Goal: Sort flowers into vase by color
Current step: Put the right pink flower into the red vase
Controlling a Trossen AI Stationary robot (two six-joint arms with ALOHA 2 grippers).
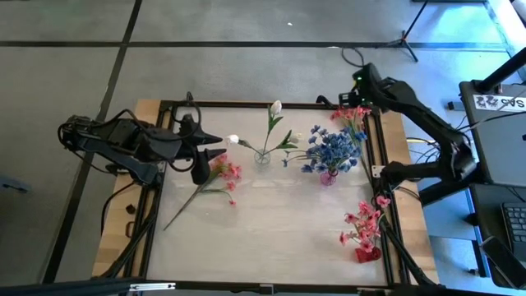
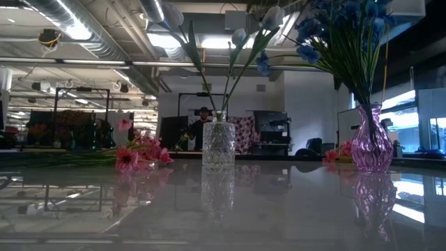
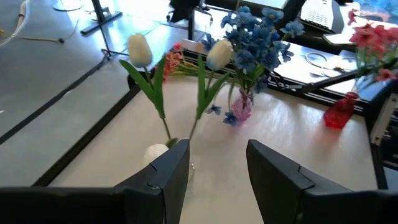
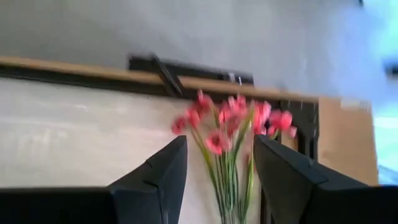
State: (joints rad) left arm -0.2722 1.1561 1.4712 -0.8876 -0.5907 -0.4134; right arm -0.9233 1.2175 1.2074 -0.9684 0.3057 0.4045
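Note:
My left gripper [image 3: 217, 149] hangs open above the table's left side [image 1: 210, 148], facing a clear vase [image 2: 218, 143] that holds three white buds [image 3: 140, 50]. One bud [image 3: 155, 151] shows just beside its finger; I cannot tell whether they touch. A pink sprig [image 1: 220, 174] lies flat on the table below it. At the far right corner my right gripper [image 4: 221, 143] is open above a second pink sprig [image 4: 227, 124] lying on the table [image 1: 348, 115], its stems running under the gap between the fingers. Blue flowers [image 1: 333, 148] stand in a purple vase [image 2: 369, 146].
A red vase [image 1: 367, 253] with pink flowers [image 1: 362, 224] stands at the near right edge. A black frame [image 1: 246, 104] runs round the tabletop. The near middle of the table [image 1: 271, 238] is bare. A person shows in the room beyond [image 2: 203, 118].

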